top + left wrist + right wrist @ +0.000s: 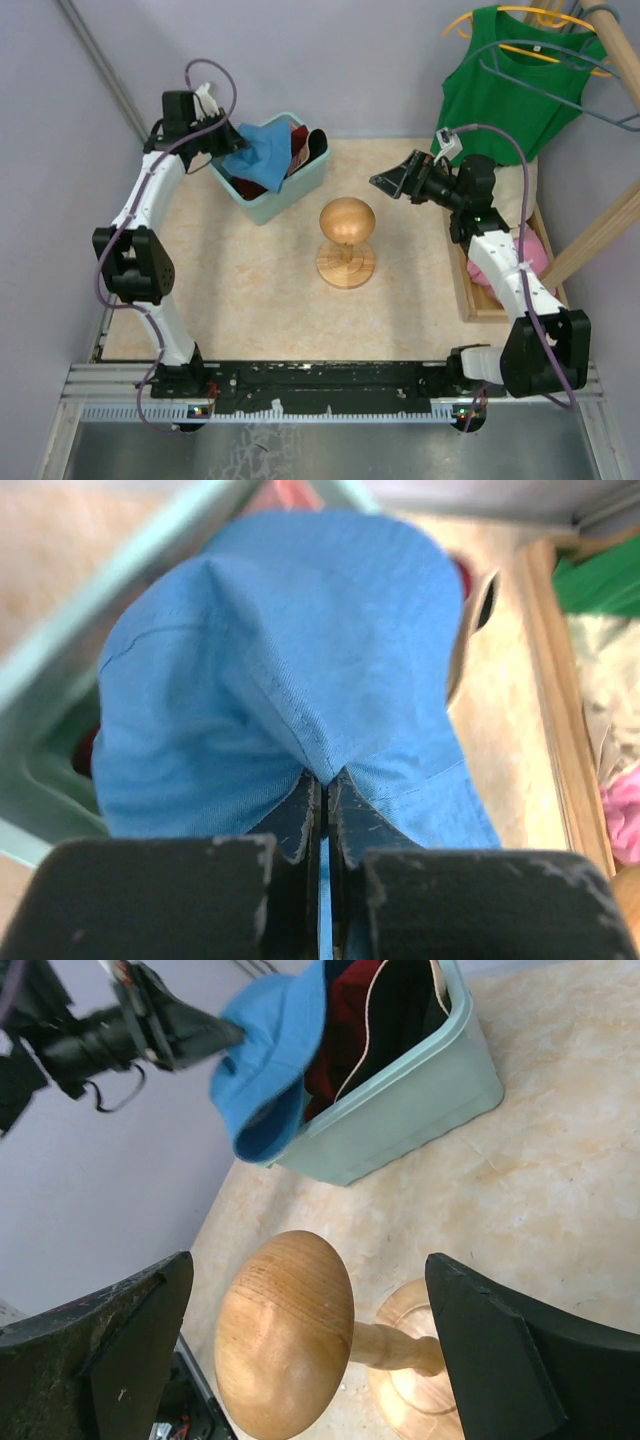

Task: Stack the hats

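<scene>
- Your left end effector (322, 798) is pinching the blue fabric bucket hat (290, 650) above the teal plastic basket (262, 205).
- The hat is drooping and looking light and limp, so a pinch on the cloth is probably suiting it.
- Your right end effector (392, 182) is gaping empty.

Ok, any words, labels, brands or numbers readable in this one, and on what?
No text can be read in any view.
Pale tag at the neck of the green tank top: too small to read.
Blue hat, teal basket, wooden hat stand: no print visible.
</scene>
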Action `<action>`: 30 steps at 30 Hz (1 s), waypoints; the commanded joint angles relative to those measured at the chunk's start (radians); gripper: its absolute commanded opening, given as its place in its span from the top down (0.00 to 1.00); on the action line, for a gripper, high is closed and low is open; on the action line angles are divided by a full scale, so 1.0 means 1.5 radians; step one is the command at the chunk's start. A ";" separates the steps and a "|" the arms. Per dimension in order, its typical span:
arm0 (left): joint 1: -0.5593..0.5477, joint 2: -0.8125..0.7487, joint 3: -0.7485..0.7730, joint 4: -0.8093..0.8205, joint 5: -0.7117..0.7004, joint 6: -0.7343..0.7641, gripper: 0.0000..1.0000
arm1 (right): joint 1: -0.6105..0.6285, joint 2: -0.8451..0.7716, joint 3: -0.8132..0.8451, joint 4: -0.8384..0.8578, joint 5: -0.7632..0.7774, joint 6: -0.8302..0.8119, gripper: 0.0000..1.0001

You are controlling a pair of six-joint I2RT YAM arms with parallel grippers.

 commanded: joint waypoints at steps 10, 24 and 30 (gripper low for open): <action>-0.070 -0.019 0.314 -0.202 -0.069 0.079 1.00 | 0.005 0.009 0.069 -0.016 -0.027 0.015 0.01; -0.179 -0.060 0.420 -0.383 -0.071 0.047 1.00 | 0.005 -0.037 0.062 -0.034 -0.045 0.007 0.05; -0.213 -0.098 0.391 -0.415 -0.013 0.010 1.00 | 0.005 -0.062 0.067 -0.092 -0.015 -0.032 0.02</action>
